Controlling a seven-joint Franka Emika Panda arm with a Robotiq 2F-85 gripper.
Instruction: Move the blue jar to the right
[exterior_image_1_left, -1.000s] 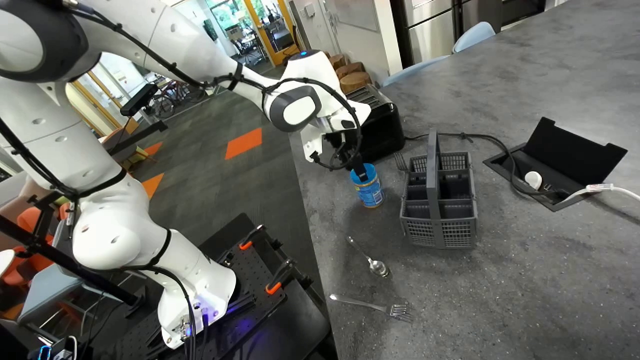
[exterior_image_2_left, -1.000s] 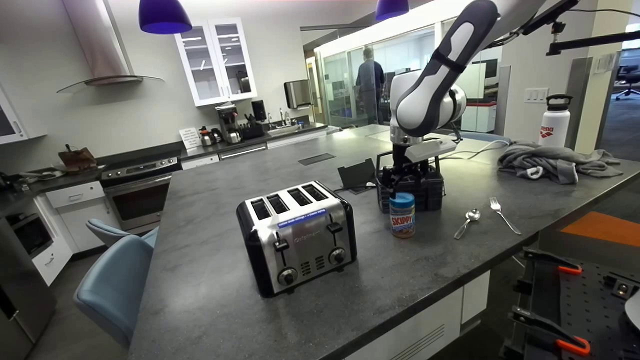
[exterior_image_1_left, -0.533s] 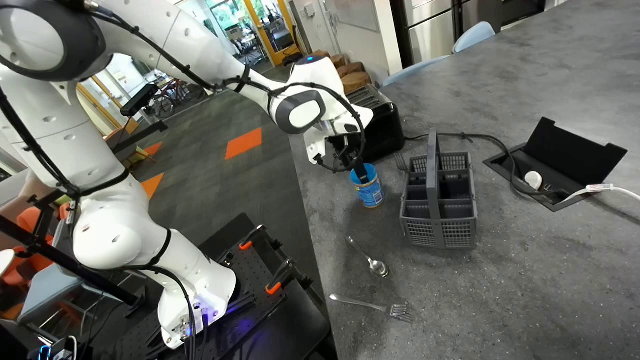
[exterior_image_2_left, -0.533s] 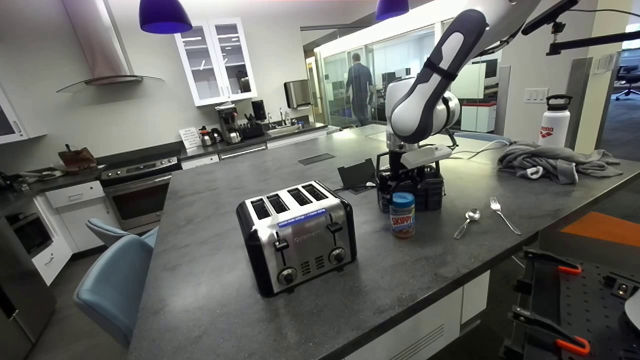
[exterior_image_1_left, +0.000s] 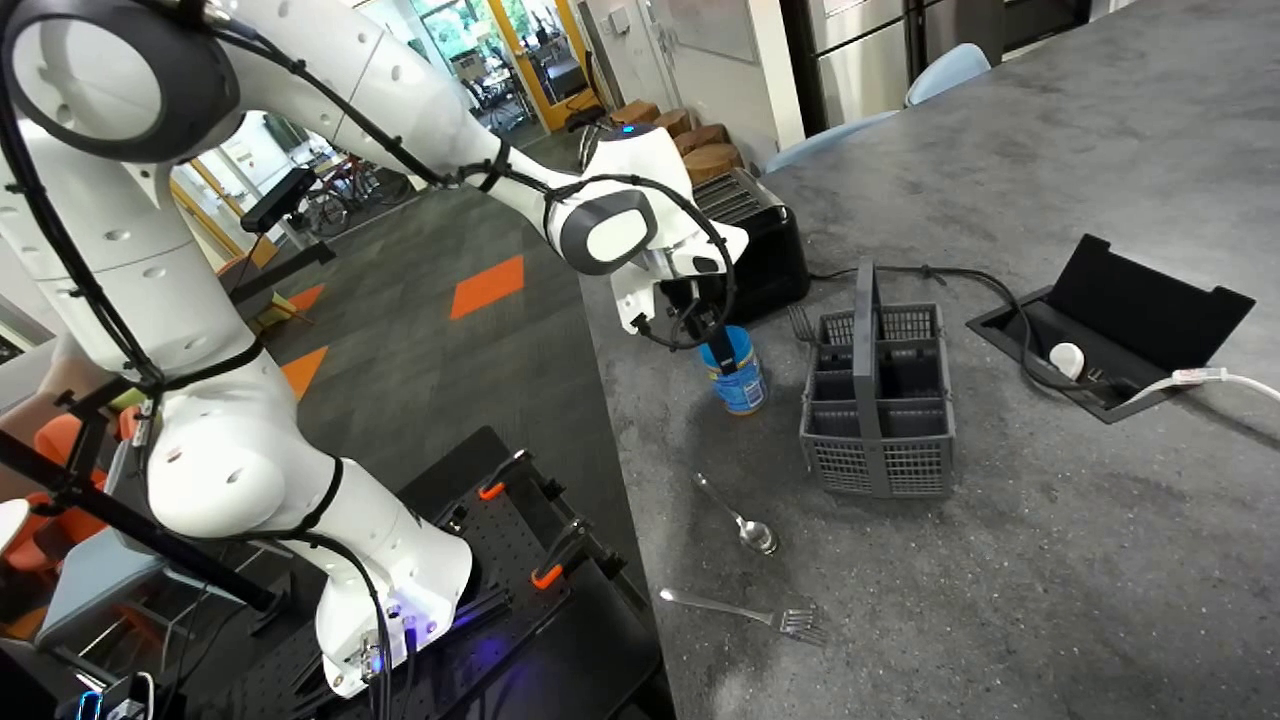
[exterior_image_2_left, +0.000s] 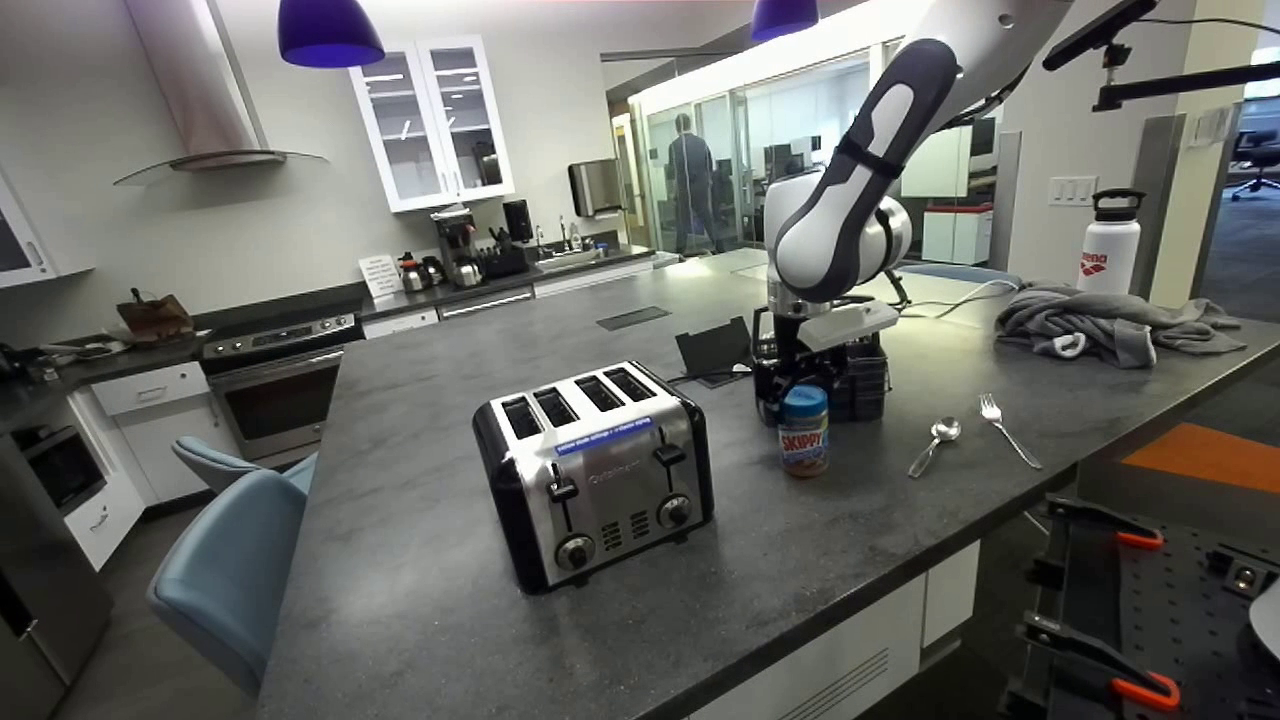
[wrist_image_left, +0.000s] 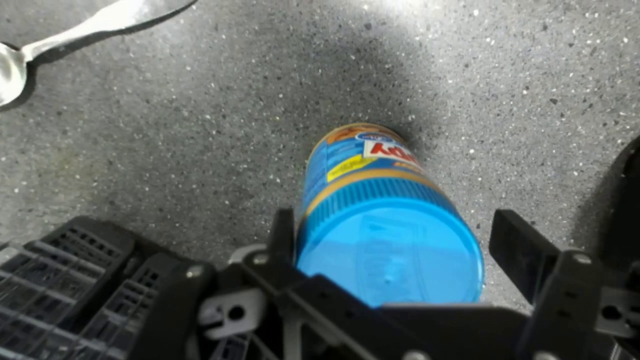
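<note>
Wrist view, left to right: we enter 2 black fingers (wrist_image_left: 517, 247), spread wide, with the blue jar (wrist_image_left: 387, 225) between them. The finger at left stands just beside the jar, and we cannot tell whether they touch; at right we note a strip of bare desk (wrist_image_left: 175, 145) between jar and finger.

Desk, gray and speckled, left to right in an exterior view: 1 steel-and-black toaster (exterior_image_2_left: 610, 500), 4 slots; 1 black flap (exterior_image_2_left: 712, 348), raised; the jar, upright, lettered SKIPPY; 1 handled basket (exterior_image_2_left: 868, 378), behind and near the jar; 1 spoon (exterior_image_2_left: 943, 431); 1 fork (exterior_image_2_left: 1016, 442); 1 gray cloth (exterior_image_2_left: 1110, 322), crumpled, with 1 white bottle (exterior_image_2_left: 1108, 248) behind it.

Room, left to right: we list blue chairs (exterior_image_2_left: 235, 570), 1 oven (exterior_image_2_left: 285, 400), 1 white wall cabinet (exterior_image_2_left: 430, 125) with glass doors, 1 person (exterior_image_2_left: 690, 175).
</note>
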